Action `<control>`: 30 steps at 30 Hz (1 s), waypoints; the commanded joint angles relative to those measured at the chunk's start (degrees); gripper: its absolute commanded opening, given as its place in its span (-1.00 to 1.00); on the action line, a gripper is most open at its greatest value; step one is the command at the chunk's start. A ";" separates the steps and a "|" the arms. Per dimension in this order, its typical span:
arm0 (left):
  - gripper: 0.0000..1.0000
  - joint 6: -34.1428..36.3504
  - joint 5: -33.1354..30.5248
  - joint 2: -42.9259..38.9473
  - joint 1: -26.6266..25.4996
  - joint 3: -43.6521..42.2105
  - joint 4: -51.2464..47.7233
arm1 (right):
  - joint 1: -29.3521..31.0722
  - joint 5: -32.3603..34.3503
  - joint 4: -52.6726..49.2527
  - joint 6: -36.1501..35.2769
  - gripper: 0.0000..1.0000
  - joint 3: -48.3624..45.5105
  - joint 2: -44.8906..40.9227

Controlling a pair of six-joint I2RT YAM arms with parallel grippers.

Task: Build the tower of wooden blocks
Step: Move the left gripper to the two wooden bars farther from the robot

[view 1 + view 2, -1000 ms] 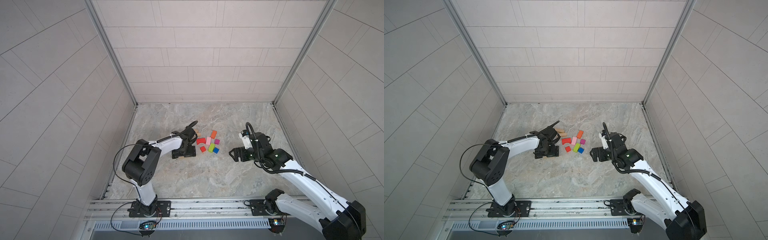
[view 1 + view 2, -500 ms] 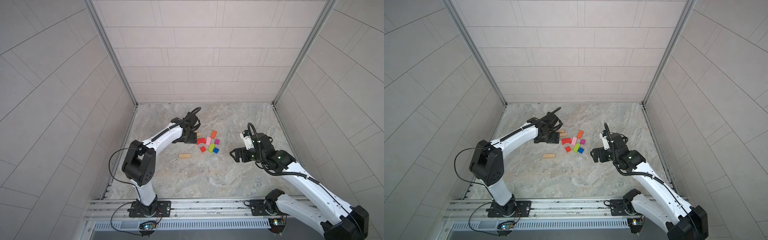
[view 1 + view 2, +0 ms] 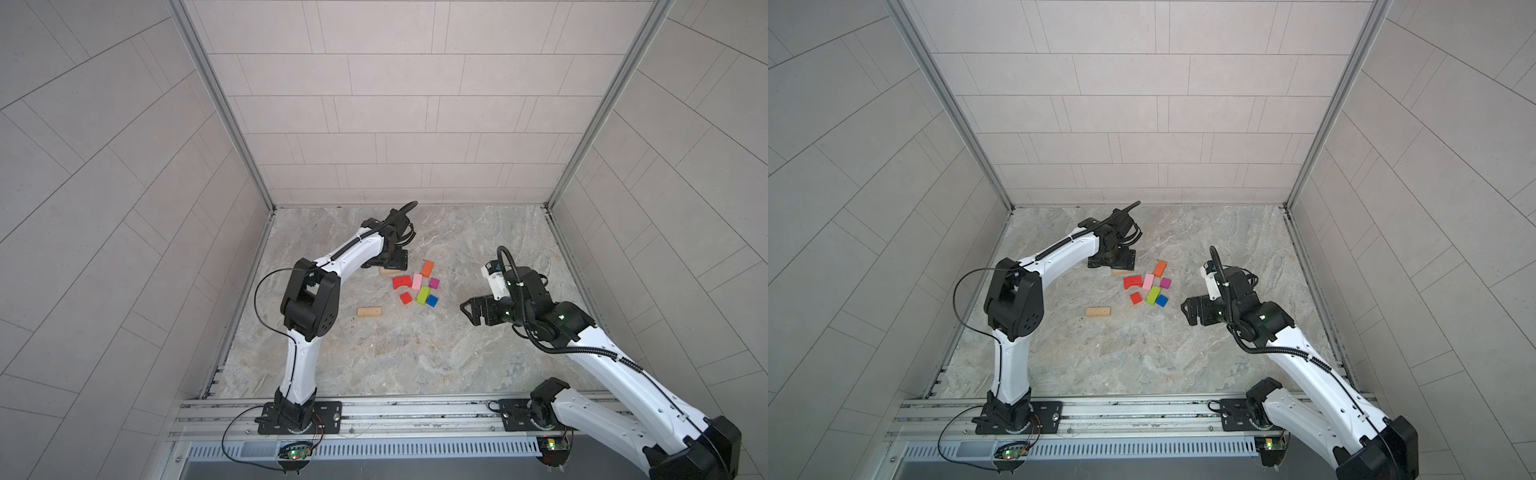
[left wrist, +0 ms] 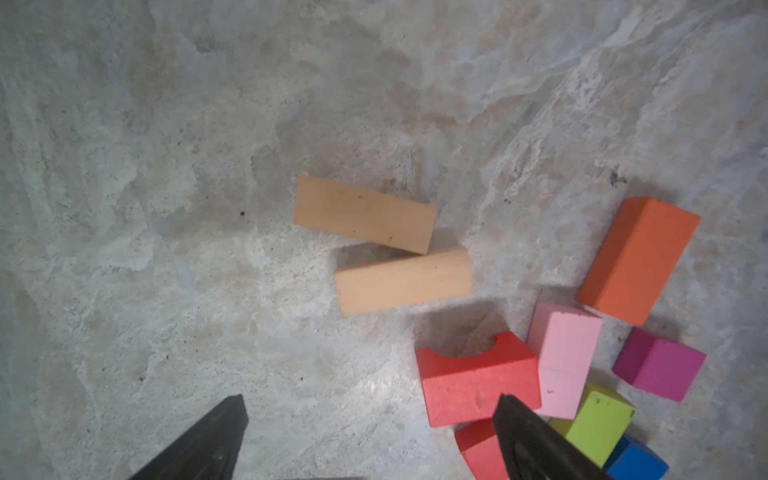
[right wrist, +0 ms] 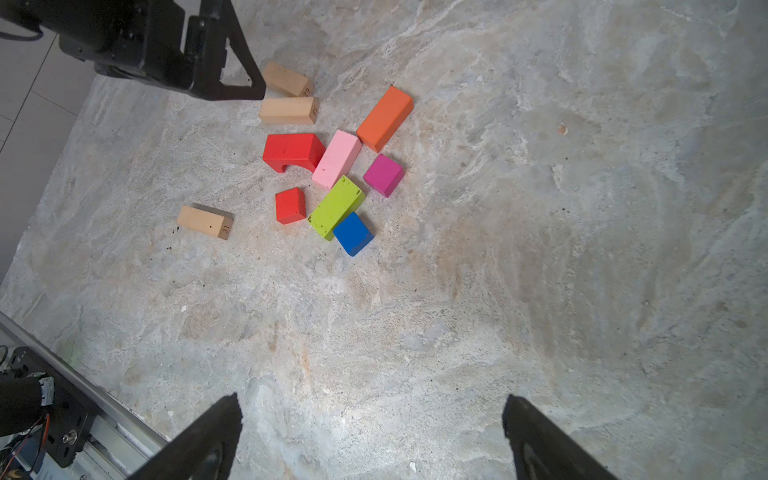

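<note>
While its jaws gape, the left end effector (image 4: pixel 370 398) overhangs tan bars (image 4: pixel 365 214).

tabletop (image 3: pixel 415 353): grey-beige marbled stone pattern, flat.
back wall (image 3: pixel 395 104): pale grey tiles in rows, at the far side.
side walls (image 3: pixel 104 208): same tiles, left and right.
corner posts (image 3: pixel 219 104): metal, at both far corners.
rail (image 3: pixel 415 409): metal, along the near edge of the tabletop.
dark specks (image 4: pixel 618 178): few, small, scattered on the tabletop.
</note>
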 commanded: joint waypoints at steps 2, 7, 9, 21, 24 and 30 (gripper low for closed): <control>1.00 0.02 -1.16 3.55 0.42 3.72 -0.87 | -0.16 0.24 -1.51 -0.58 0.99 1.61 -0.51; 0.96 -1.37 1.54 7.19 0.38 4.72 0.37 | -0.18 -0.03 -1.90 0.04 0.99 1.85 -0.49; 0.96 -1.64 1.83 8.01 0.38 4.57 0.88 | -0.16 -0.14 -1.91 0.15 0.99 1.84 -0.65; 0.91 -4.86 3.64 10.53 0.47 3.12 5.27 | -0.16 -0.04 -2.41 -0.20 0.99 1.86 -0.46; 0.90 -5.83 2.58 11.11 0.46 3.32 4.60 | -0.16 0.12 -2.60 -0.38 0.99 1.74 -0.47; 0.88 -7.59 2.05 11.02 0.39 2.46 5.49 | -0.16 -0.21 -2.61 -0.70 0.98 1.78 -0.06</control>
